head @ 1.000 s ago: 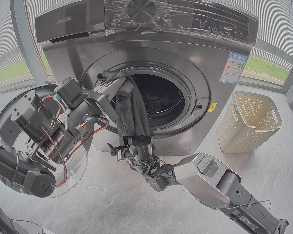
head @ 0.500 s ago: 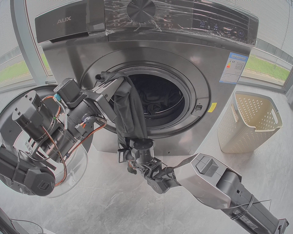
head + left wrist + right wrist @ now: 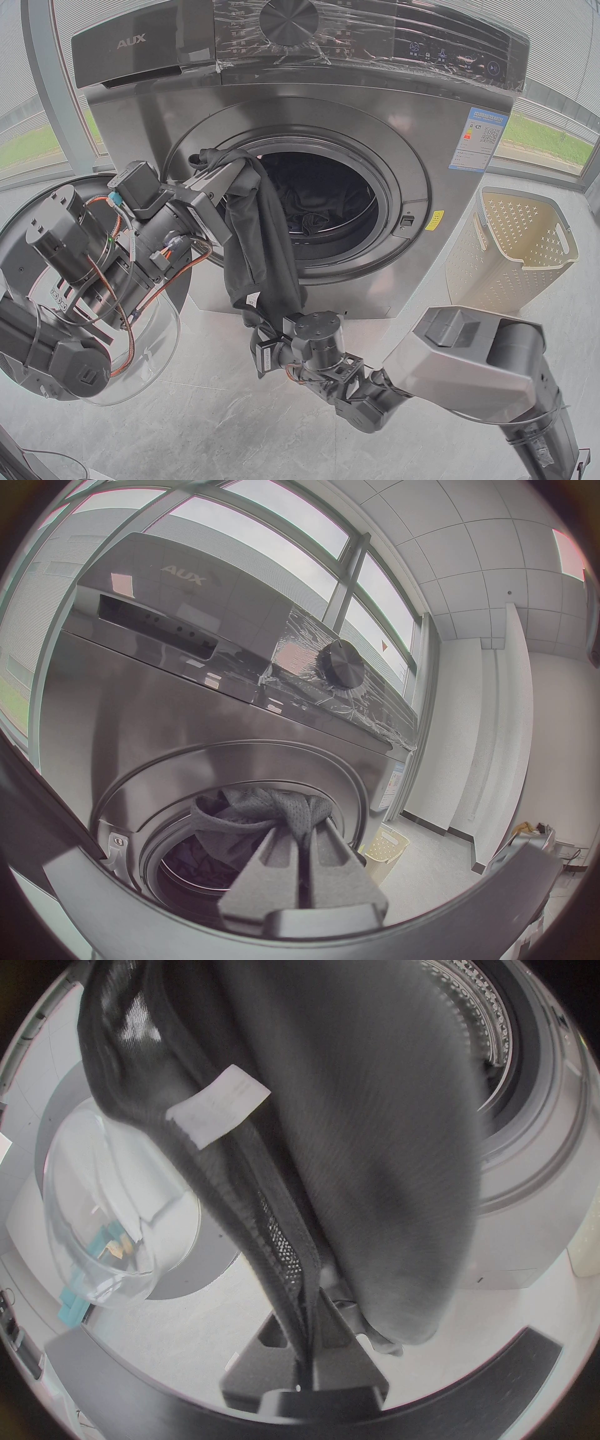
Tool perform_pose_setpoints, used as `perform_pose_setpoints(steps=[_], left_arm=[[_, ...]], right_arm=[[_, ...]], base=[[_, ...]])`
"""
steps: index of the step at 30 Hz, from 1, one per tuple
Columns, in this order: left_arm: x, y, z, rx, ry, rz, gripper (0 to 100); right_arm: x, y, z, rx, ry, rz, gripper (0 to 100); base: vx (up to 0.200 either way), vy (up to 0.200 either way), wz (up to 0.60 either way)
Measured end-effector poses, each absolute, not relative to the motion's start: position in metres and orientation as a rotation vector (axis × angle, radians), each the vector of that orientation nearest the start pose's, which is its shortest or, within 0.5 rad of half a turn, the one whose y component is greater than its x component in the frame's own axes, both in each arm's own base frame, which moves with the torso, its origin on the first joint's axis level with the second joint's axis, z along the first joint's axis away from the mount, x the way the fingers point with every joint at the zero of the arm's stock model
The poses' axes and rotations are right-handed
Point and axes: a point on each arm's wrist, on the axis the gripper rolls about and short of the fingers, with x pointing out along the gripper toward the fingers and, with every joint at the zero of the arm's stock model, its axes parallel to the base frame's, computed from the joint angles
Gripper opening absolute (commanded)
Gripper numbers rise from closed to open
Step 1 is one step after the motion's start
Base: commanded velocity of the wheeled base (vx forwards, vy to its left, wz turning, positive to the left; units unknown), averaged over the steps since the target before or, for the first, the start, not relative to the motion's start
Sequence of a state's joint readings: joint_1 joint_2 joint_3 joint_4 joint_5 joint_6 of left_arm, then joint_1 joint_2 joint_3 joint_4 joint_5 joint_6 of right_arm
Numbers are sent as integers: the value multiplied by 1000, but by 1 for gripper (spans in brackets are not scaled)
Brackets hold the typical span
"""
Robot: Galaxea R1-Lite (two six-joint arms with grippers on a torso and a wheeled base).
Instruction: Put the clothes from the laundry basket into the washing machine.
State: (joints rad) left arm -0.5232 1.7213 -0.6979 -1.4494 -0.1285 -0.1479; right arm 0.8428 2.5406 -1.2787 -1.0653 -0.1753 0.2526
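Note:
A dark grey garment [image 3: 259,231] hangs stretched in front of the washing machine [image 3: 387,131], across the left side of its round opening [image 3: 331,200]. My left gripper [image 3: 232,170] is shut on the garment's bunched top end [image 3: 250,814] at the opening's upper left rim. My right gripper [image 3: 308,1329] is shut on the lower hem, under a white label [image 3: 215,1112], below the opening and near the floor [image 3: 257,326]. More dark clothes [image 3: 312,209] lie inside the drum. The cream laundry basket [image 3: 509,250] stands to the right of the machine, with no clothes visible in it.
The machine's glass door [image 3: 147,340] stands swung open on the left, behind my left arm. Grey tiled floor [image 3: 219,431] lies in front of the machine. Windows run behind the machine on both sides.
My right gripper has shut on the garment's lower hem and drawn back from the machine. The left gripper has shifted slightly left, still holding the top.

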Motion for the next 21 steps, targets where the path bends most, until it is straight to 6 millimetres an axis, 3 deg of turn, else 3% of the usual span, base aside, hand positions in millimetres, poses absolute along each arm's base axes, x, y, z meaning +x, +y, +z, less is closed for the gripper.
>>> perform_pose_setpoints(steps=[7,12,21], left_arm=[[259,-143,227,-218,-372,-645,0],[264,-137,223,-212,-364,-621,0],[265,-131,213,-206,-329,-602,0]], right_arm=[[272,309,33,139,262,661,0],[243,276,65,173,195,692,0],[220,230,112,248,49,700,0]], base=[[0,0,0],[0,0,0],[0,0,0]])
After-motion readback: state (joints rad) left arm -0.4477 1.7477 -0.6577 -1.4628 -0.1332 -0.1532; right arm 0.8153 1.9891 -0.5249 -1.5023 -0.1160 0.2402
